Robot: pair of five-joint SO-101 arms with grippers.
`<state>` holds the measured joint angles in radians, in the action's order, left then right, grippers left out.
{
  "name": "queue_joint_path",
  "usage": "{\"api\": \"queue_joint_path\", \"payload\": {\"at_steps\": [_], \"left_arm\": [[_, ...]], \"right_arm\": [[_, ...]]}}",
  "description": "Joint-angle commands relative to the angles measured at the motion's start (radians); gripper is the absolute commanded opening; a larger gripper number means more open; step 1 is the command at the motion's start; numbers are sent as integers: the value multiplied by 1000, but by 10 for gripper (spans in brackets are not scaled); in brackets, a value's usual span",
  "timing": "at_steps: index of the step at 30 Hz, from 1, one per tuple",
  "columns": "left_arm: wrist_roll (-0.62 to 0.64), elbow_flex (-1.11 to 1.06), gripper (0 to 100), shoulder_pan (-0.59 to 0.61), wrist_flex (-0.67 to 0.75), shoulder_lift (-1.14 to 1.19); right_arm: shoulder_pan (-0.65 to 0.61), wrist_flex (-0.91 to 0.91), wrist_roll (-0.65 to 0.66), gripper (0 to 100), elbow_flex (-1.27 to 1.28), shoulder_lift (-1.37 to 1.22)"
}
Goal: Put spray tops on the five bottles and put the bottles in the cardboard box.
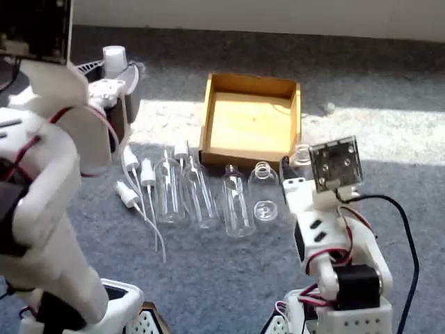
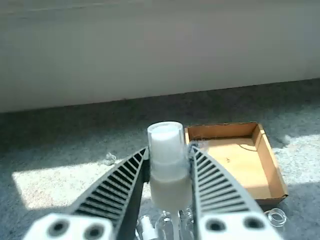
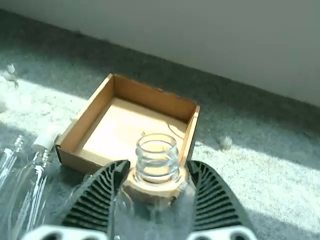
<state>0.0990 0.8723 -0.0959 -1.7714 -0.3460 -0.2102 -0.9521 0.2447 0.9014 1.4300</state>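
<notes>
My left gripper (image 2: pixel 169 156) is shut on a white spray top (image 2: pixel 166 145), held up in the air at the far left of the high view (image 1: pixel 115 59). My right gripper (image 3: pixel 157 172) is shut around the neck of a clear bottle (image 3: pixel 156 156), upright with its mouth open, just in front of the cardboard box (image 3: pixel 132 127). The high view shows this bottle (image 1: pixel 300 154) at the box's (image 1: pixel 250 125) near right corner. Three clear bottles (image 1: pixel 198 191) lie side by side on the carpet, and one more stands near them (image 1: pixel 264 209).
Loose spray tops (image 1: pixel 147 174) with long thin tubes lie to the left of the lying bottles. The box is empty inside. Grey carpet covers the floor, with a sunlit strip across it and a pale wall behind.
</notes>
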Motion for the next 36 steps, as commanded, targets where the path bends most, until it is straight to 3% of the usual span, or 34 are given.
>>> {"api": "queue_joint_path", "payload": {"at_steps": [1, 7, 14, 19, 36], "left_arm": [[95, -25, 45, -153, -3, -157], [120, -28, 45, -417, 64, -295], [121, -31, 45, -486, 216, -315], [121, -53, 45, -604, 261, -234], [114, -377, 45, -610, 486, -199]], "right_arm": [[-111, 7, 9, 4, 28, 180], [-334, 7, 9, 4, 162, 252], [-464, -1, 9, 4, 182, 260], [-518, -53, 9, 4, 177, 262], [-533, -177, 3, 4, 174, 409]]}}
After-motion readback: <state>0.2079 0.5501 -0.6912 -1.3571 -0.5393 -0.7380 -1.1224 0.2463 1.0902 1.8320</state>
